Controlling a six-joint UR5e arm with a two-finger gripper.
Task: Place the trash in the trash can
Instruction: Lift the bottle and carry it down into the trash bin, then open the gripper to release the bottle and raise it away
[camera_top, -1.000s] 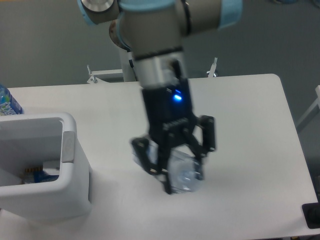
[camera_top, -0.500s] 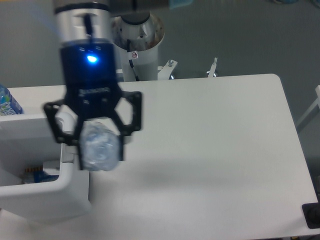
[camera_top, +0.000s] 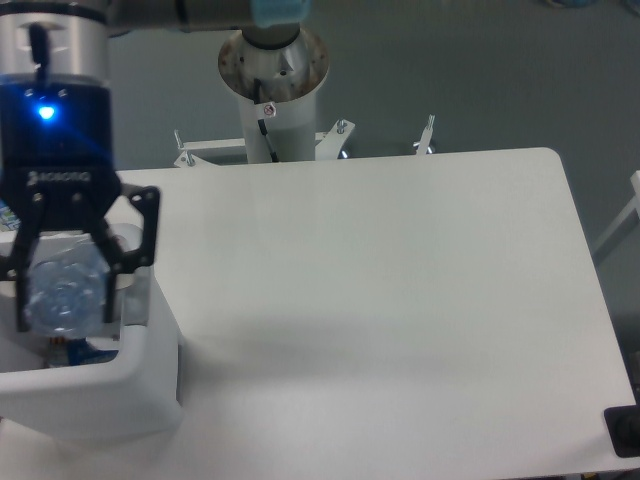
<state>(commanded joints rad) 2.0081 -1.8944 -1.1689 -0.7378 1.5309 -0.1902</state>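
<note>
Gripper (camera_top: 65, 290) is clamping the crushed clear bottle (camera_top: 62, 292) between its fingers, holding it above the opening of the white trash can (camera_top: 110, 390) so it can drop in; something with blue is lying inside; table (camera_top: 400, 300) is supporting the bin.

Robotics lab, white table (camera_top: 400, 300), bolted arm pedestal (camera_top: 272, 90), grey floor (camera_top: 520, 70)
</note>
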